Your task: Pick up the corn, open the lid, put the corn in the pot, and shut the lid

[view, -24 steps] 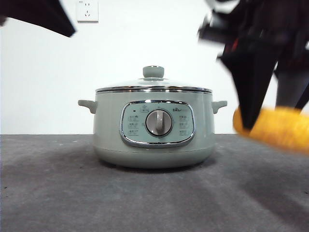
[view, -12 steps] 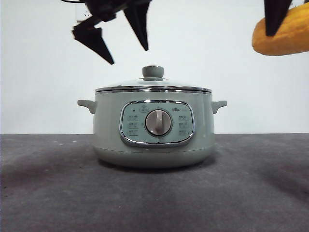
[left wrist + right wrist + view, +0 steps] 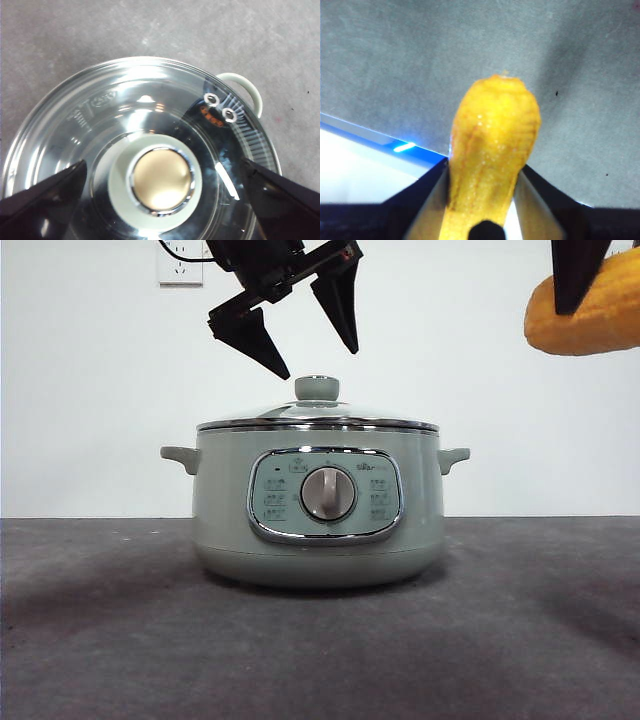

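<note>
- The left gripper (image 3: 313,352) hangs just above the lid (image 3: 318,416), jaws spread wide and holding nothing.
- In the left wrist view the knob (image 3: 160,181) sits between the two jaws, roughly centred in the gap; it lies straight below the fingers, so a plain descent looks enough to straddle it.
- The lid rests on the pot (image 3: 316,510), which stands on the grey table (image 3: 110,640).
- The right gripper (image 3: 481,175) is clamped on the corn (image 3: 492,150), held high and well off to one side of the pot, long axis running out past the jaws.
- The left arm is far nearer the lid; opening it seems the step in hand.
</note>
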`<state>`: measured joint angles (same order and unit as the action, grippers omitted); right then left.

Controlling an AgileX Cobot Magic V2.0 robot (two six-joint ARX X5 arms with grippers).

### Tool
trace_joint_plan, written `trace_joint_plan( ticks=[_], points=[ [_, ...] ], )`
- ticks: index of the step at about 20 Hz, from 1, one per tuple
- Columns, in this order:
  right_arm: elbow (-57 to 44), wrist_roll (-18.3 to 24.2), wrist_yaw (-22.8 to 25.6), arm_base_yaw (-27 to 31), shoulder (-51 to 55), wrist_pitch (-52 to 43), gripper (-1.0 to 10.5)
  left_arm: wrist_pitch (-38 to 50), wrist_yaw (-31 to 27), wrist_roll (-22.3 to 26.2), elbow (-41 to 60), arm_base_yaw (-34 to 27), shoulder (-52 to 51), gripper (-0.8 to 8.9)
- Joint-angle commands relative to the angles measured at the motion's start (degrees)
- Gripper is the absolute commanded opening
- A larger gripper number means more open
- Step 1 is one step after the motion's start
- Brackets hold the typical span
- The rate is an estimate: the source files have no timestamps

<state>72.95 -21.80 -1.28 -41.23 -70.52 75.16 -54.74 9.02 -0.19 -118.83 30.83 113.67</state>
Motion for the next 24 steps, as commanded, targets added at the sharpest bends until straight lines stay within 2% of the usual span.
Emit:
trace_joint_plan(
  ticks=[1, 7, 9, 12, 17, 24],
  points=[
    [0.0, 0.5, 0.3, -0.1, 0.0, -0.1, -0.1, 0.4, -0.7, 0.5, -0.1, 0.8, 1.6, 5.97],
    [0.0, 0.8, 0.3, -0.1, 0.0, -0.1, -0.1, -0.9, -3.5, 0.4, -0.1, 1.0, 4.0, 5.78],
    [0.0, 0.9, 0.3, -0.1, 0.0, -0.2, -0.1, -0.9, -4.8, 0.4, -0.1, 1.4, 4.0, 4.06],
    [0.0, 0.9, 0.3, -0.1, 0.0, -0.2, -0.1, -1.6, -4.5, 0.4, -0.1, 1.4, 4.0, 3.22],
    [0.0, 0.9, 0.3, -0.1, 0.0, -0.2, -0.1, -1.7, -4.5, 0.5, -0.1, 1.5, 4.0, -0.01],
    [0.0, 0.8, 0.9, 0.0, 0.0, -0.7, -0.1, -3.4, -4.5, 2.0, -2.1, 1.0, 3.5, -0.09]
  ],
)
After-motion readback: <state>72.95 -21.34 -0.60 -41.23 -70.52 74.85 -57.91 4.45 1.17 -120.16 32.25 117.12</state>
